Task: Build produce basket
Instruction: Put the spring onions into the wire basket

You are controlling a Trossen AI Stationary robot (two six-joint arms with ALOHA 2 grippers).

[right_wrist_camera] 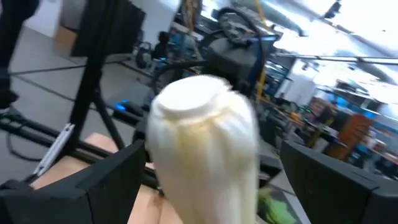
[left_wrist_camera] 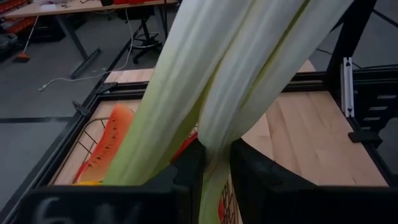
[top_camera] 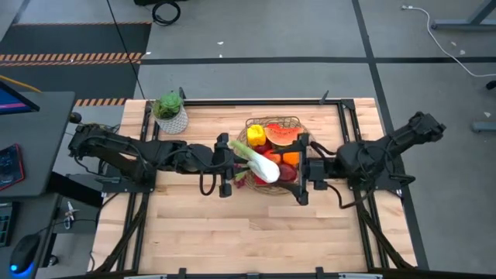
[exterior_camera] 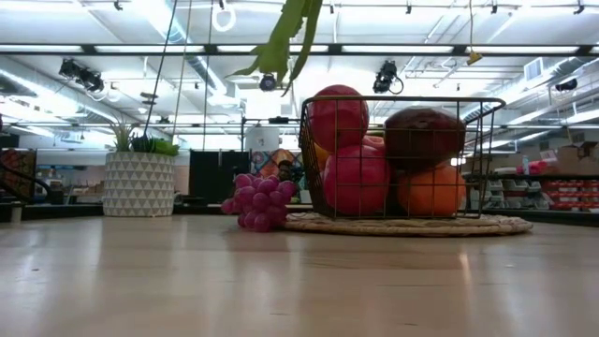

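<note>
Basket (top_camera: 273,124) is parked toward the far middle of the wooden table (top_camera: 194,225), on a flat woven mat (exterior_camera: 402,225), and it's already packed with red apples (exterior_camera: 356,178), an orange (exterior_camera: 432,192), a yellow pepper (top_camera: 255,135) and a watermelon slice (top_camera: 284,135). The purple grapes (exterior_camera: 257,201) are left outside, on the table just beside the basket's edge. The leek (top_camera: 256,160) is held up over the basket's near-left rim: its green leaves are pinched tight in the left gripper (top_camera: 226,167), as seen in the left wrist view, and its white end (right_wrist_camera: 205,149) is seen between the widely spread fingers of the right gripper (top_camera: 304,170), apparently with no contact on either side. A potted plant (top_camera: 170,112) is sat at the far left corner, well apart from everything.
</note>
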